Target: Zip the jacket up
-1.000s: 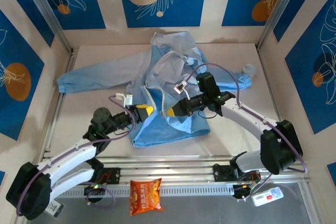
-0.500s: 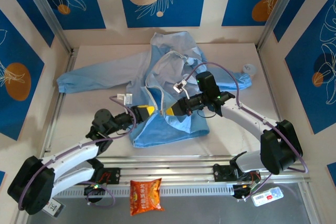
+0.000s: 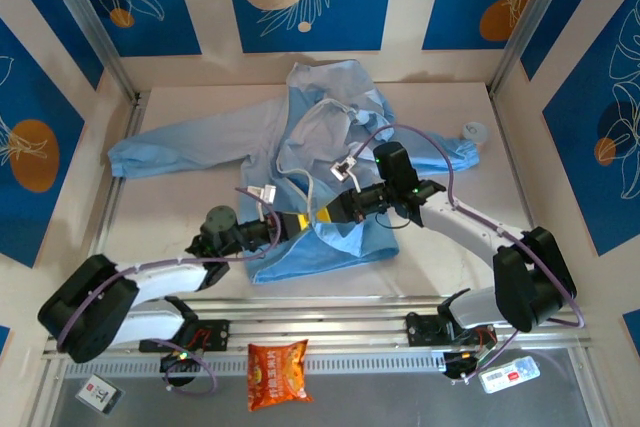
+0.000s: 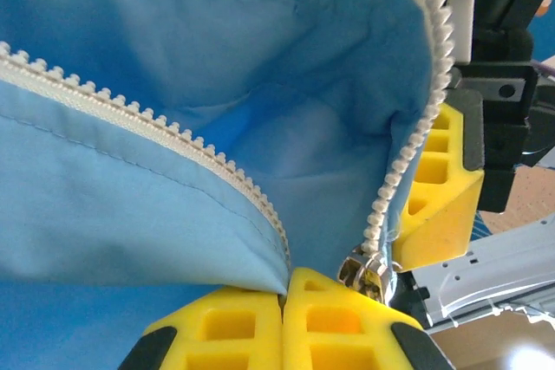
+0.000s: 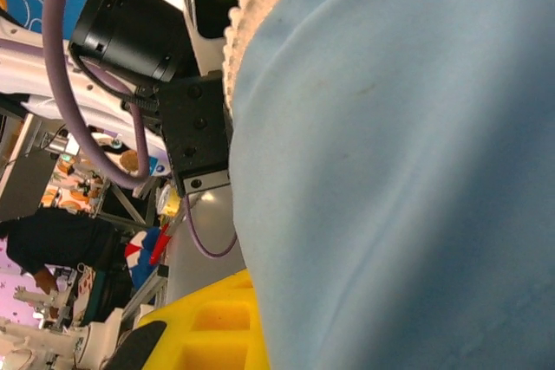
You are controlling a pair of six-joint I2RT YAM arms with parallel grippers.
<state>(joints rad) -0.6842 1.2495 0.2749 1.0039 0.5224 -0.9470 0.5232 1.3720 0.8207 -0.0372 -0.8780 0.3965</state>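
- The left hand [image 4: 282, 301] has its two yellow fingers pressed together. The edge of the jacket [image 3: 340, 242] is caught between them, at the low end of the zipper.
- The metal slider [image 4: 364, 273] sits just beside these fingertips, at the end of the right one of the two rows of whitish teeth. Above it the rows are apart and the front is open.
- The right hand [image 3: 328, 213] is just beside the left one, close against the row of teeth on its side. In its wrist view blue cloth covers one of the fingers, so I cannot tell if it grips the cloth or not.
- The jacket lies on the table [image 3: 180, 217], with the hood toward the far wall, one sleeve stretched to each side, and the hem near the arms.
- An orange snack packet [image 3: 277, 372] lies on the near ledge, well apart from the jacket.
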